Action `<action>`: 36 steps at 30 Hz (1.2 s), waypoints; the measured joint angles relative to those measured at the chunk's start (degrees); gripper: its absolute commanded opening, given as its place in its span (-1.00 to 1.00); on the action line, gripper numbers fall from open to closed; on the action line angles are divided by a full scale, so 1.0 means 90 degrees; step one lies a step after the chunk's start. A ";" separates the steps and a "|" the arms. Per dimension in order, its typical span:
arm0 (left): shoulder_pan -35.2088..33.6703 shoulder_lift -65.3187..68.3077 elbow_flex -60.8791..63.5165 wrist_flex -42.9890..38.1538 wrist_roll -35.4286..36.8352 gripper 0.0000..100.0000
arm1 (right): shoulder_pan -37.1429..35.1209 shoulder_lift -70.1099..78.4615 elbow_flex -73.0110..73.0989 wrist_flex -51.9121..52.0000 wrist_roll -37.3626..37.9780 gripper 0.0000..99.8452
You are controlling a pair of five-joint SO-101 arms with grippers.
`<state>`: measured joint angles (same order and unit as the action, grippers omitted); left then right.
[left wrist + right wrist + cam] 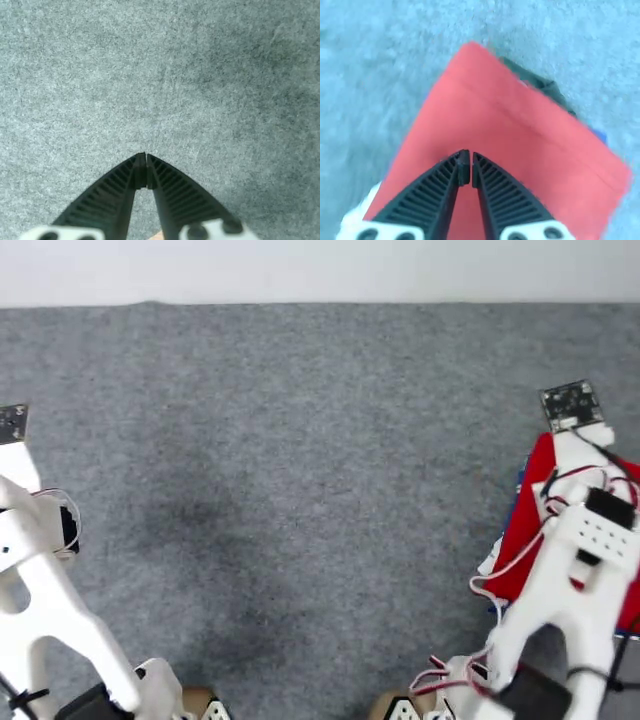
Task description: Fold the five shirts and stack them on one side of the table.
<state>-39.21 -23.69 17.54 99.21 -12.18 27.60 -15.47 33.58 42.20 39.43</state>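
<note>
Folding looks finished: red shirt (520, 145) tops the side stack (522, 535). Right gripper (466, 167) above it and left gripper (145, 170) are pinched closed, empty.

White arms (560, 590), black ribbed claws (145, 161) (red and white cables (512, 562))

The stack of shirts (515, 540) lies at the right edge of the surface (300, 490), nearer the arms' bases than the far edge, with the lower shirts (542, 85) sticking out from under the top shirt (520, 135) along its sides. The right arm (570, 570) stands over this stack, and the right hand (466, 167) is above the top shirt. The left arm (40, 580) stands at the left edge, well apart from the stack, its left hand (145, 170) over bare surface.
</note>
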 measured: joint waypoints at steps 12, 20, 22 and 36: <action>0.0000 0.0000 0.0000 0.0000 0.0000 -0.99 | 0.0264 0.0918 -0.1123 0.0830 -0.0107 -0.97; 0.0000 0.0000 0.0000 0.0000 0.0000 -0.99 | 0.0801 -0.0391 -0.1465 0.3038 0.0117 -0.96; 0.0000 0.0000 0.0000 0.0000 0.0000 -0.99 | 0.1045 -0.0547 -0.1465 0.3575 0.0498 -0.96; 0.0000 0.0000 0.0176 0.0000 0.0000 -0.99 | 0.2784 -0.0322 -0.0410 0.2520 0.1973 -0.97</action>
<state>-39.21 -23.69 19.12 99.21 -12.18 52.66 -18.37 29.89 64.88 57.19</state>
